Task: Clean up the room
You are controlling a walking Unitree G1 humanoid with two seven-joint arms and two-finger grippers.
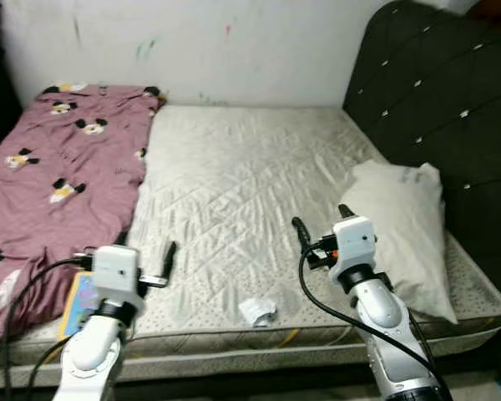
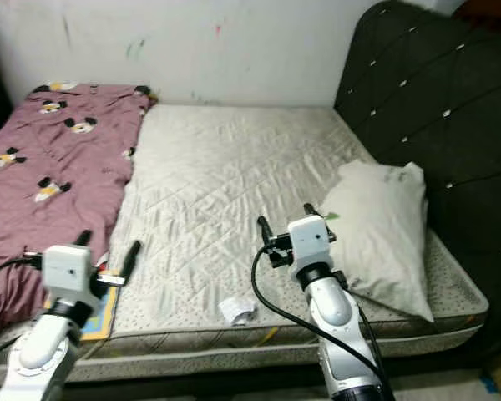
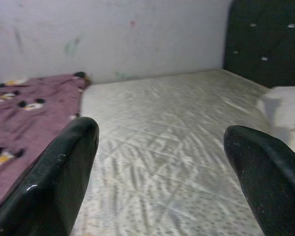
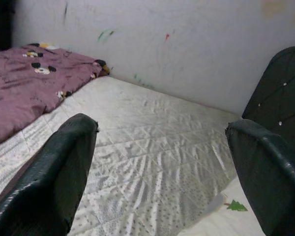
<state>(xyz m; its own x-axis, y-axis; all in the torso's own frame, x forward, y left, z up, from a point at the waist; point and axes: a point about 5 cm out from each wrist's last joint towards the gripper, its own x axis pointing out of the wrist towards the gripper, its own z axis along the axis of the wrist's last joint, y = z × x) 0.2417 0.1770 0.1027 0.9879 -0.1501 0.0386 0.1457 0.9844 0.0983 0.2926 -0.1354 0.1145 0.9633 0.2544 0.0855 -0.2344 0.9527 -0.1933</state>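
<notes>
Mattress [image 1: 234,184] with blanket [image 1: 58,167], pillow [image 1: 401,225], paper [image 1: 257,311]

Silver arms [image 1: 382,311] — black cables, black fingers [image 3: 59,182]

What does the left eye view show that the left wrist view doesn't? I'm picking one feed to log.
Left eye alone: crumpled paper near the mattress's front edge, a colourful book beside the blanket's edge, and both grippers, left and right. Left wrist alone: its fingers up close, spread wide. Shared: mattress, pink blanket, pillow, headboard, wall.
</notes>
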